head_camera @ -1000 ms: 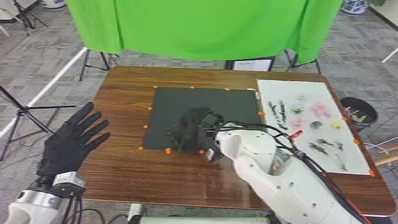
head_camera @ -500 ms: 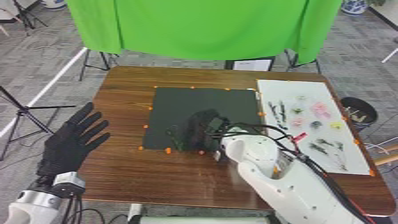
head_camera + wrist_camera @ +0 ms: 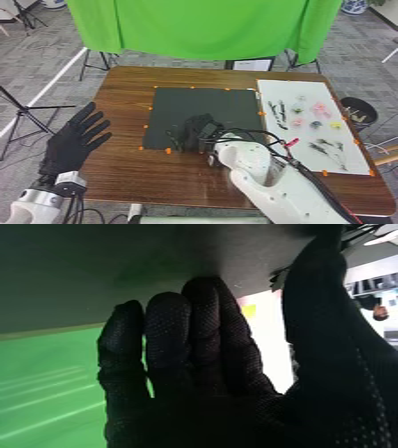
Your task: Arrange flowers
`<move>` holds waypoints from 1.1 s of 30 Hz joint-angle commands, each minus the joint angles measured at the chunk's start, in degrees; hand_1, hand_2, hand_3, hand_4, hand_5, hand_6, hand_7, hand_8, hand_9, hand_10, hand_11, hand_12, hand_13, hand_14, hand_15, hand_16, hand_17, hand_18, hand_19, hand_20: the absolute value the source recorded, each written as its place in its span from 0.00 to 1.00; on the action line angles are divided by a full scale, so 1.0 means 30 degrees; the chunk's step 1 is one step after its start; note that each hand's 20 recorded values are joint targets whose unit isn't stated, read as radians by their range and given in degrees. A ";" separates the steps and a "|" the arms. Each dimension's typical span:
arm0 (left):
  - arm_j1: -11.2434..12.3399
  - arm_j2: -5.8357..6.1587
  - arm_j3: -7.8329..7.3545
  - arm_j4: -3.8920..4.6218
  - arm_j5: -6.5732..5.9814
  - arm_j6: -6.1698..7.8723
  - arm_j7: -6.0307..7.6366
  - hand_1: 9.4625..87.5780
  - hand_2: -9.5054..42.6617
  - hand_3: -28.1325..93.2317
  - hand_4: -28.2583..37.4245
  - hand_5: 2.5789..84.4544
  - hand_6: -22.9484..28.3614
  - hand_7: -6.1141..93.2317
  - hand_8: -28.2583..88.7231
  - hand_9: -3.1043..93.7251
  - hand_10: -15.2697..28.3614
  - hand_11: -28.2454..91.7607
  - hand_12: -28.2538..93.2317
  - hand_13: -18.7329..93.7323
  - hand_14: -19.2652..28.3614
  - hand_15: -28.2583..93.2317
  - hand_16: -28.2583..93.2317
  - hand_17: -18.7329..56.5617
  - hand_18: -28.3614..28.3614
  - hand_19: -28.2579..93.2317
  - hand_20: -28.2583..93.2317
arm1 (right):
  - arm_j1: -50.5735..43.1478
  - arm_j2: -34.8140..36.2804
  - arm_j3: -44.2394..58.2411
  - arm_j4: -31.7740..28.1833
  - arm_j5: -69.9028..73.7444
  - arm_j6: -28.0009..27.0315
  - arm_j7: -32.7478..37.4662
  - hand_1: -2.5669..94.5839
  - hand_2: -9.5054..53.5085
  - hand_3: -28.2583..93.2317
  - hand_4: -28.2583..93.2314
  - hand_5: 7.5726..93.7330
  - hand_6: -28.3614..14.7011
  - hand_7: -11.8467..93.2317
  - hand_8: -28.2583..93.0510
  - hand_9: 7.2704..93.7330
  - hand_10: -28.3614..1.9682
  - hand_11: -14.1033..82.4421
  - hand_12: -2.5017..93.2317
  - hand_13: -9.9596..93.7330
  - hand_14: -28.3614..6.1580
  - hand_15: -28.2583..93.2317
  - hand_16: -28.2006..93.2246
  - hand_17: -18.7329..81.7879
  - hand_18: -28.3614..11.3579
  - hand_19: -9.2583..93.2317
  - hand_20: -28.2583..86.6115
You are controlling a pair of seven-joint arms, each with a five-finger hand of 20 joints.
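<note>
The right hand (image 3: 197, 134) has a black glove with pale dots. Beneath it is a dark grey sheet (image 3: 204, 102) with orange markers (image 3: 168, 150); to its right, pink flowers (image 3: 321, 110) and a yellow flower (image 3: 336, 125).

A green cloth (image 3: 195, 30) hangs beyond the table (image 3: 124, 175), a tripod (image 3: 28, 107) left, a dark bin (image 3: 361, 104) right

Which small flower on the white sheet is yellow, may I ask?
In the head view, the flower near the right edge of the sheet, below the pink cluster; it alone is yellow.
</note>
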 commanded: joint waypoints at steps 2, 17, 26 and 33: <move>-0.0157 -0.0016 0.0133 0.0171 0.0047 -0.0113 -0.0292 0.20 0.00 0.80 0.00 0.26 0.50 0.23 0.16 0.24 0.57 0.34 0.40 0.29 0.69 0.39 0.28 0.10 0.86 0.49 0.31 | -0.1048 -0.0823 -0.0685 -0.0145 -0.0821 0.0019 0.1556 0.29 0.00 0.97 0.00 0.44 0.58 0.47 0.11 0.40 0.54 0.79 0.49 0.50 0.48 0.93 0.54 0.37 0.23 0.84 0.72; -0.0441 0.0081 0.0316 0.0327 0.0014 -0.0159 -0.0448 0.20 0.00 0.80 0.00 0.26 0.50 0.23 0.16 0.24 0.57 0.34 0.40 0.29 0.69 0.39 0.28 0.10 0.86 0.49 0.31 | -0.1251 -0.1520 -0.1306 -0.0005 -0.0798 0.0731 0.3115 0.25 0.00 0.97 0.00 0.40 0.52 0.45 0.11 0.34 0.48 0.79 0.49 0.47 0.45 0.94 0.52 0.36 0.21 0.84 0.73; -0.0966 0.0291 0.0642 0.0518 -0.0042 -0.0296 -0.0667 0.20 0.00 0.80 0.00 0.26 0.49 0.23 0.16 0.24 0.57 0.34 0.40 0.29 0.69 0.39 0.28 0.10 0.86 0.49 0.31 | -0.1197 -0.2285 -0.1431 0.0440 -0.0933 0.1279 0.3975 0.24 0.00 0.98 0.00 0.40 0.51 0.45 0.11 0.34 0.45 0.79 0.49 0.47 0.43 0.94 0.52 0.35 0.20 0.84 0.73; -0.0720 0.0175 0.0509 0.0455 -0.0004 -0.0219 -0.0521 0.20 0.00 0.80 0.00 0.26 0.50 0.23 0.16 0.24 0.57 0.34 0.40 0.29 0.69 0.39 0.28 0.10 0.86 0.49 0.31 | -0.1197 -0.2131 -0.1147 0.0606 -0.1027 0.1305 0.3678 0.24 0.00 0.98 0.00 0.41 0.51 0.45 0.12 0.35 0.45 0.80 0.49 0.47 0.43 0.94 0.52 0.36 0.20 0.84 0.73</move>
